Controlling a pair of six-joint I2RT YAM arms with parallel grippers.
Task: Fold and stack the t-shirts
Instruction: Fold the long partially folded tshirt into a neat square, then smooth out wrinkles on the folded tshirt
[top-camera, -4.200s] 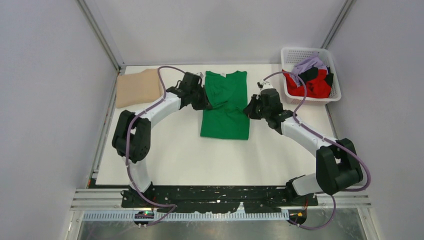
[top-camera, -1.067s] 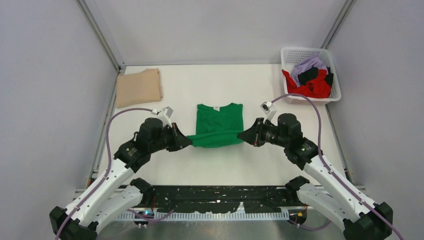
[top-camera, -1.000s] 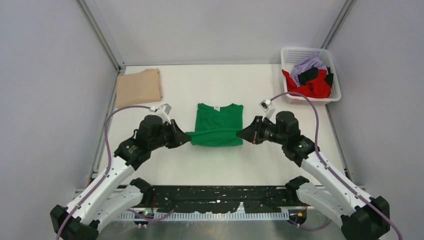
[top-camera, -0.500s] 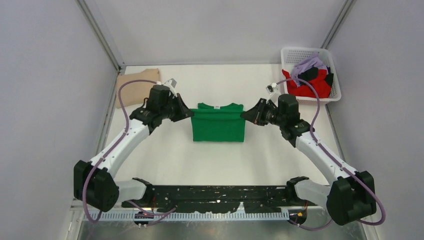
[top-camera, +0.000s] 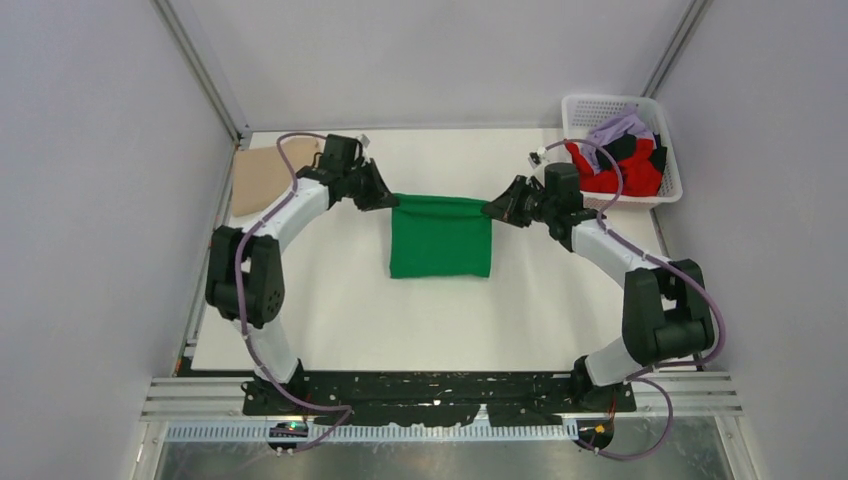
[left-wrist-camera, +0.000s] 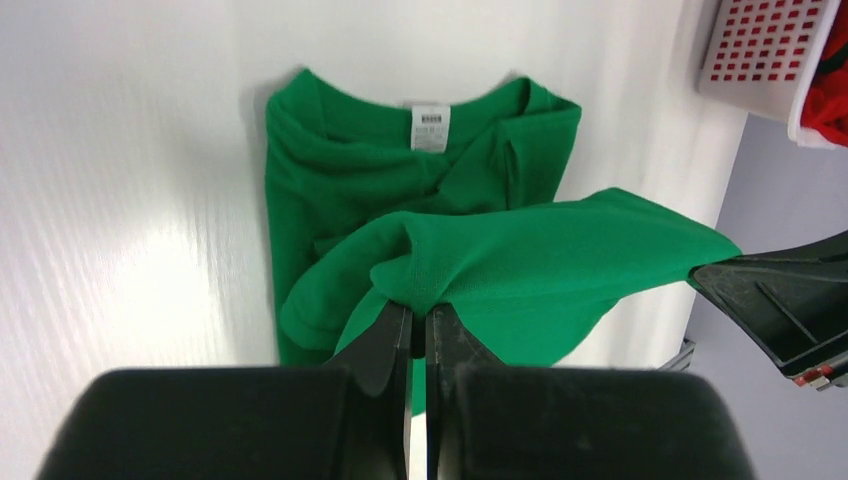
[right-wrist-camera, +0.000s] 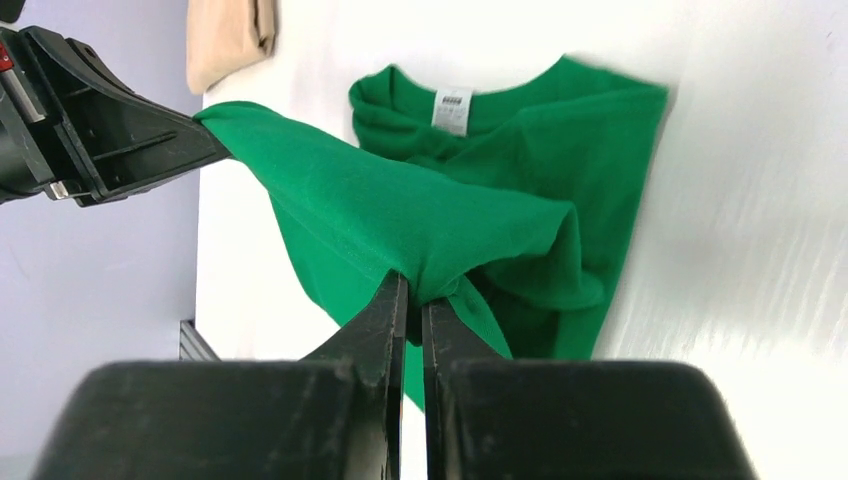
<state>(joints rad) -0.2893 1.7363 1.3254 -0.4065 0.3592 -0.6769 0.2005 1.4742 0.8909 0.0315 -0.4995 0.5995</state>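
Observation:
The green t-shirt (top-camera: 440, 238) lies mid-table, its middle lifted and carried over the collar end. My left gripper (top-camera: 393, 201) is shut on the folded edge's left corner. My right gripper (top-camera: 490, 209) is shut on the right corner. In the left wrist view the cloth (left-wrist-camera: 520, 260) is pinched in my left gripper (left-wrist-camera: 418, 312), with the white neck label (left-wrist-camera: 431, 127) showing above it. The right wrist view shows the cloth (right-wrist-camera: 400, 215) pinched in my right gripper (right-wrist-camera: 412, 292). A folded tan t-shirt (top-camera: 258, 178) lies at the back left, partly behind the left arm.
A white lattice basket (top-camera: 668, 170) at the back right holds red (top-camera: 620, 180), lilac (top-camera: 617, 128) and black (top-camera: 655, 158) shirts. White enclosure walls stand on the left, right and back. The left arm crosses over the tan shirt's right edge.
Both grippers have carried the shirt's lifted middle away from the arm bases toward the collar, so the fold now covers the collar in the top view. Both arms stretched out farther back.

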